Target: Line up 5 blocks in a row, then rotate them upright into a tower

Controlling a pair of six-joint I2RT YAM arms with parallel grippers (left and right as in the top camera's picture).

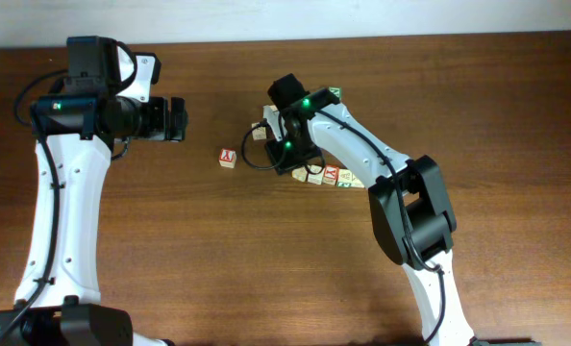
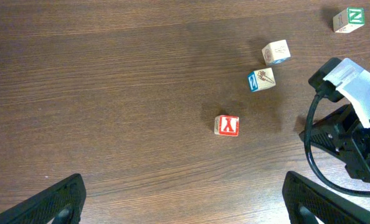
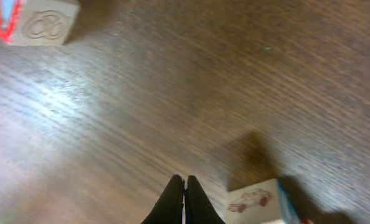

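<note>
A block with a red Y (image 1: 228,158) (image 2: 227,126) lies alone on the table. Five more blocks (image 1: 330,176) sit in a row beside my right arm (image 1: 296,144). My right gripper (image 3: 184,185) is shut on nothing, its tips low over bare wood. A cube with a car drawing and a blue side (image 3: 255,200) lies just right of the tips, not touching. Another red-printed block (image 3: 40,21) is at the top left of that view. My left gripper (image 1: 178,118) (image 2: 185,202) hangs wide open and empty, well left of the blocks.
A green-framed cube (image 2: 348,19) (image 1: 335,92) lies behind the right arm. Two pale cubes (image 2: 276,51) (image 2: 261,79), one with a blue letter face, sit between the Y block and it. The right arm's black cable (image 2: 314,155) loops near the table.
</note>
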